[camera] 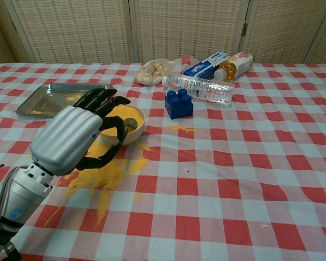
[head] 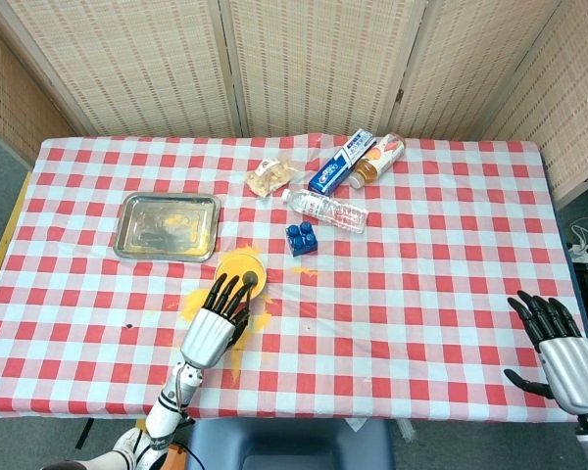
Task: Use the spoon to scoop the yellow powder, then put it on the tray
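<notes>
A small bowl (head: pixel 233 264) of yellow powder stands left of centre on the checked cloth, its wall (camera: pixel 132 135) facing me. My left hand (head: pixel 212 328) reaches to it from the near side and holds the spoon (camera: pixel 129 124), whose scoop lies inside the bowl; the handle is hidden among the fingers (camera: pixel 100 103). Behind the bowl to the left lies the metal tray (head: pixel 127 233), with some yellow powder on it, also in the chest view (camera: pixel 38 107). My right hand (head: pixel 559 351) hovers at the table's near right corner, fingers spread, holding nothing.
Spilled yellow powder (camera: pixel 106 173) covers the cloth in front of the bowl. A blue brick (camera: pixel 179 103), a water bottle (camera: pixel 200 88), a snack bag (camera: pixel 152 70), a toothpaste box (camera: pixel 206 64) and an orange bottle (camera: pixel 234 65) lie behind.
</notes>
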